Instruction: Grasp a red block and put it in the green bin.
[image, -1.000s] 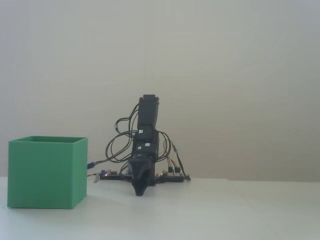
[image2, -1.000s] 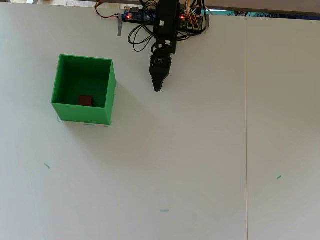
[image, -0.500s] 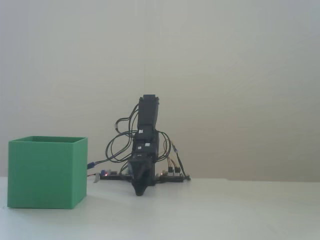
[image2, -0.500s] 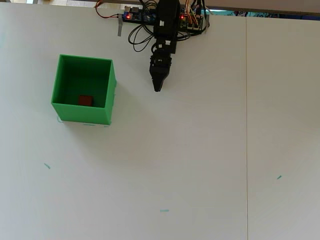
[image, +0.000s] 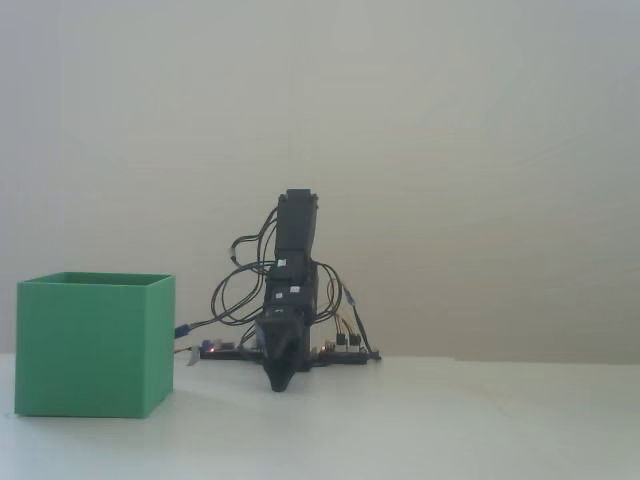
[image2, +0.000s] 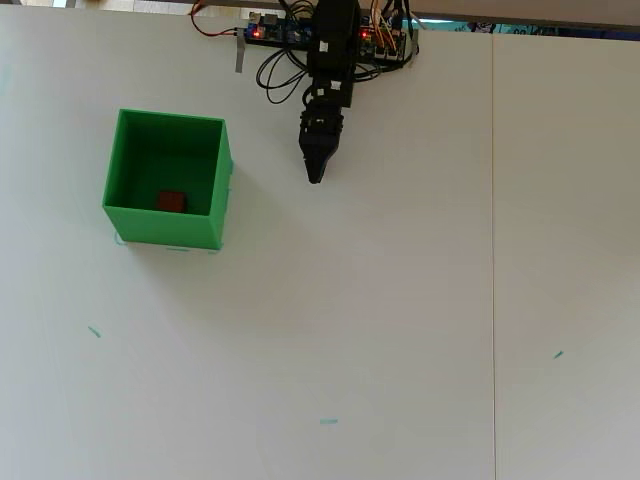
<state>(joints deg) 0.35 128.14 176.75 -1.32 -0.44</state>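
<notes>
My end effector (image2: 316, 177) is pointing down toward the white worktop (image2: 400, 300), close in front of my base, and its two jaws are meeting at a single dark point with nothing between them, so it is gripping nothing. In the fixed view the same end effector (image: 279, 386) is hanging just above the worktop, or touching it; I cannot tell which. My arm (image: 291, 280) is folding up over it, and black cables (image: 232, 290) are looping out to either side. The red block (image2: 171, 201) is lying on the floor of the green bin (image2: 218, 170), toward the wall nearest the bottom of the overhead view and roughly midway between the side walls. The bin is standing upright on the worktop to the left of my end effector in both views and well apart from it. In the fixed view only the bin's outer walls (image: 90, 345) are showing and the block is hidden inside. Along the far edge of the worktop, circuit boards (image2: 275, 30) with small red lights are sitting beside my base, with wires running from them.
</notes>
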